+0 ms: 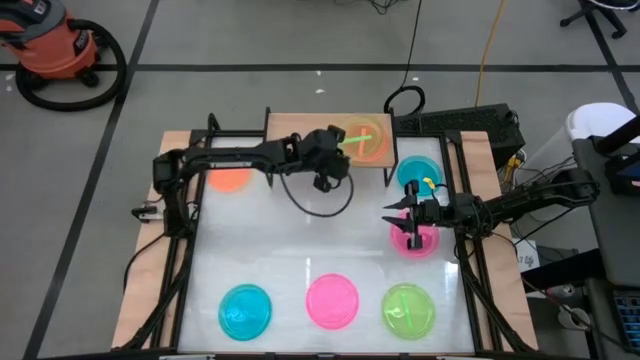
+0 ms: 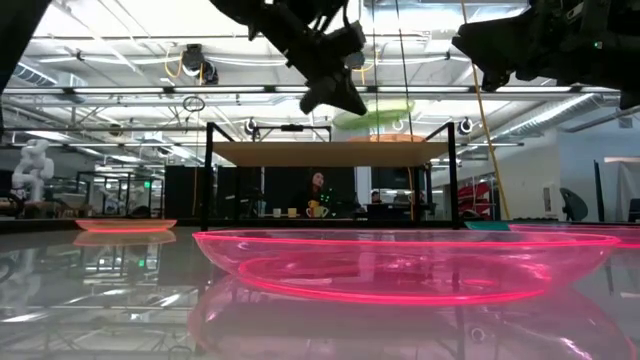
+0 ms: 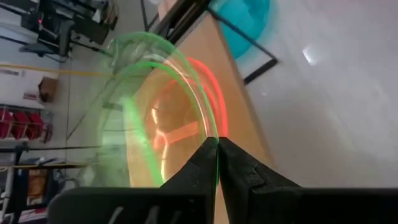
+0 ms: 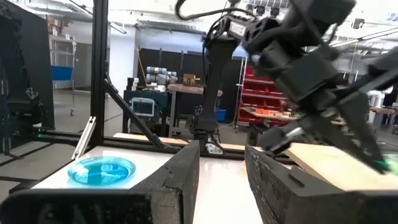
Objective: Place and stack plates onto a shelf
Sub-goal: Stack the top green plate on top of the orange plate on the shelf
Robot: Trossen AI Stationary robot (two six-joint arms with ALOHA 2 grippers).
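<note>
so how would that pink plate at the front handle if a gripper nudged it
Probably slides easily: the pink plate sits on a glossy white table. Likely light, since its plastic looks thin and translucent. It shouldn't roll or tip, lying flat on its base.

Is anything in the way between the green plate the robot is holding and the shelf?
Nothing visible blocks it. The left gripper holds the green plate tilted just above the shelf, where an orange plate already lies below it, ready for stacking.
</note>
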